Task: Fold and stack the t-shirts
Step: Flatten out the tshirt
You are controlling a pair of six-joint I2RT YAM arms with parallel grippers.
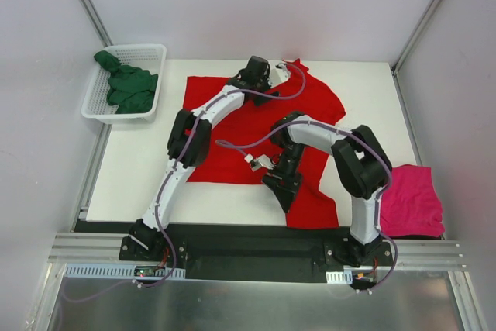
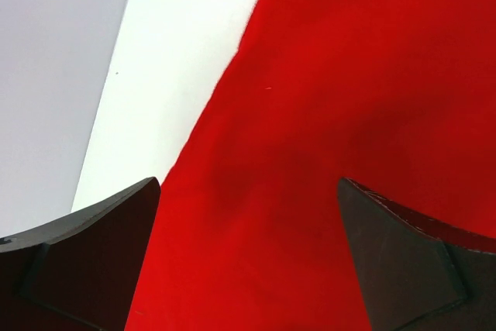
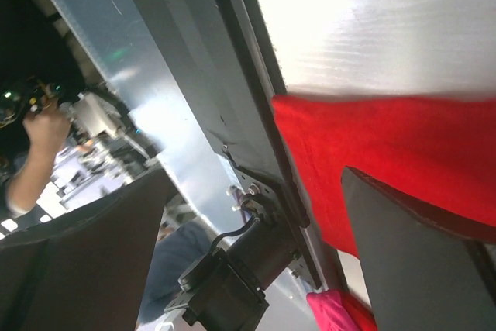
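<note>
Fingers (image 2: 85, 261) wide apart on both grippers, nothing held.
The red t-shirt (image 1: 322, 106) lies spread on the table (image 1: 139, 176), left gripper (image 1: 256, 77) at its far edge, right gripper (image 1: 283, 185) by the near hem. Best to pinch each edge squarely before folding.

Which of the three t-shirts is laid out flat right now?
The red t-shirt, spread across the middle of the table. The green t-shirt is bunched in the white basket; the pink t-shirt lies folded at the table's right edge.

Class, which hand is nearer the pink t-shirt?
Right. The right hand is above the red t-shirt's near edge, toward the pink t-shirt; the left hand is above the far edge.
</note>
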